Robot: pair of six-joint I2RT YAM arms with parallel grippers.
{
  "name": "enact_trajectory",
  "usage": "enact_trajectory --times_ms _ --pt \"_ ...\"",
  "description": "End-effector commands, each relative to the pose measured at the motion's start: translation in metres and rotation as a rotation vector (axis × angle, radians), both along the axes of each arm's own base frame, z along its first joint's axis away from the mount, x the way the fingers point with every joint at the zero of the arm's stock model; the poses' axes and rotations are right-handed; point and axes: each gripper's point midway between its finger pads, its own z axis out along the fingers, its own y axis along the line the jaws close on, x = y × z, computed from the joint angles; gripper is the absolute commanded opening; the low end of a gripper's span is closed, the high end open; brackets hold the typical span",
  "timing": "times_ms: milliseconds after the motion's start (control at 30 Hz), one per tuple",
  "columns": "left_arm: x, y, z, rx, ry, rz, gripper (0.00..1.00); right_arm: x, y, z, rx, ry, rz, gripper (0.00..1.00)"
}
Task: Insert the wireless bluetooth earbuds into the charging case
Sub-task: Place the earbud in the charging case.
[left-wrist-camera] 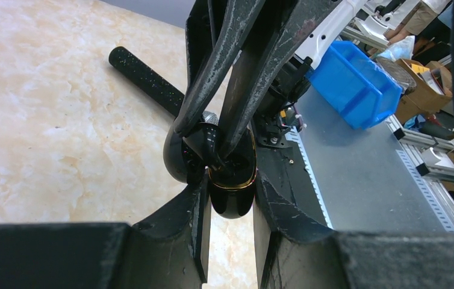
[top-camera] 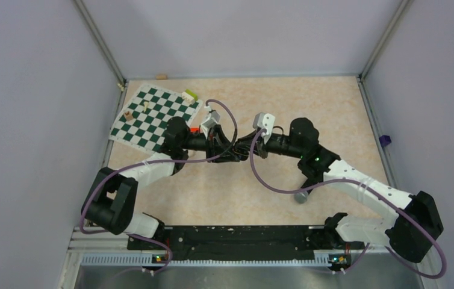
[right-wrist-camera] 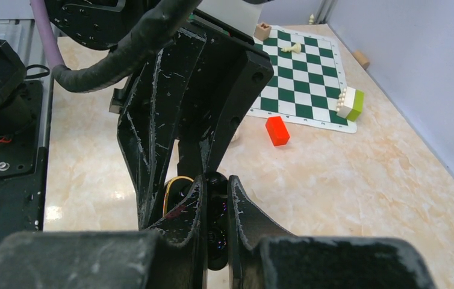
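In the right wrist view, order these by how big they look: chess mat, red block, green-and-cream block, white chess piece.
1. chess mat, largest.
2. green-and-cream block and red block: they look about alike, so they are not ranked.
3. white chess piece, smallest.

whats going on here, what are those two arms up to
The left gripper is clamped on the open case, holding it up off the table. The right gripper, shut on an earbud, meets it head-on and has the earbud at the case's opening, apparently seating it. Whether it is fully in cannot be told, and the second earbud cannot be made out.
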Motion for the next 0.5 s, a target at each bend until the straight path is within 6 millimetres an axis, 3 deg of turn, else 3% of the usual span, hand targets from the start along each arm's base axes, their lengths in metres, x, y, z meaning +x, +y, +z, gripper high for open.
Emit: enact_trajectory --times_ms 0,200,467 --pt "-0.002 0.002 0.022 -0.056 -0.106 0.001 0.00 -0.001 0.008 -0.005 -0.003 0.006 -0.013 0.00" --pt "0.005 0.005 0.024 -0.073 -0.112 0.041 0.00 0.010 0.005 0.001 0.027 0.097 -0.103 0.00" --pt "0.014 0.010 0.026 -0.085 -0.117 0.091 0.00 0.010 0.010 -0.008 0.012 0.159 -0.121 0.00"
